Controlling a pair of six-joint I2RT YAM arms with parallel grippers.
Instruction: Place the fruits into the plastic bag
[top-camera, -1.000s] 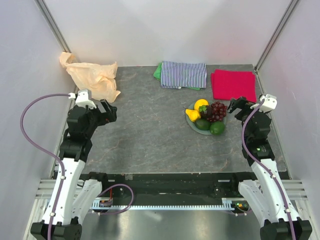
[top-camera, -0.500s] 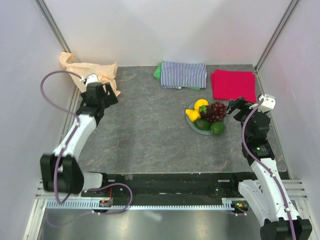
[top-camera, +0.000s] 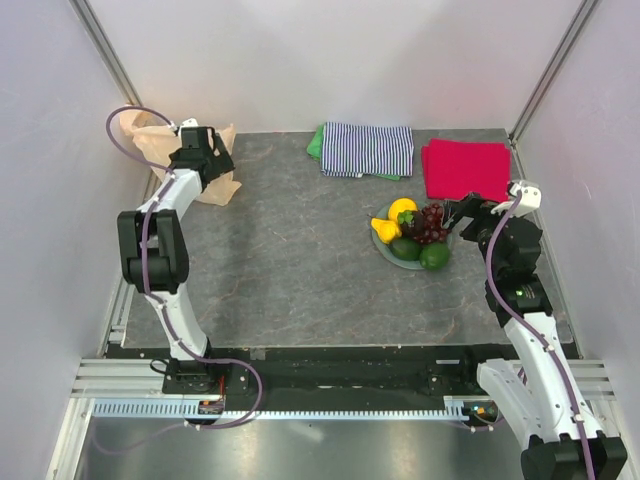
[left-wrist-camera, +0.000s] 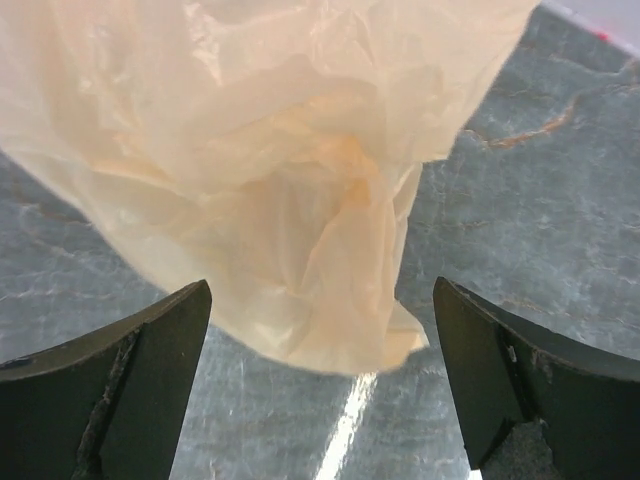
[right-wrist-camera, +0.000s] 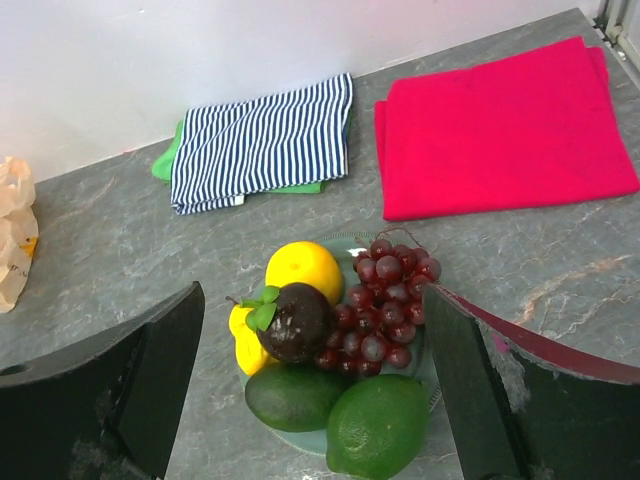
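Note:
The fruits lie heaped on a grey-green plate (right-wrist-camera: 346, 243): a lemon (right-wrist-camera: 303, 270), a yellow pear (right-wrist-camera: 243, 340), a purple grape bunch (right-wrist-camera: 390, 300), an avocado (right-wrist-camera: 295, 395), a lime (right-wrist-camera: 378, 425) and a dark round fruit with green leaves (right-wrist-camera: 298, 320). My right gripper (right-wrist-camera: 312, 295) hangs open above and just right of the plate (top-camera: 385, 250), holding nothing. The crumpled cream-peach plastic bag (top-camera: 150, 140) lies in the far left corner. My left gripper (left-wrist-camera: 320, 290) is open over the bag's near edge (left-wrist-camera: 280, 150), its jaws wide on either side of a fold.
A striped folded cloth (top-camera: 367, 148) on a green one lies at the back centre. A red folded cloth (top-camera: 466, 168) lies at the back right, just behind the plate. White walls close in the back and both sides. The left arm stretches along the left wall.
My left arm has reached a little further into the far left corner and lower, bringing the gripper over the bag. The right gripper has edged forward toward the plate.

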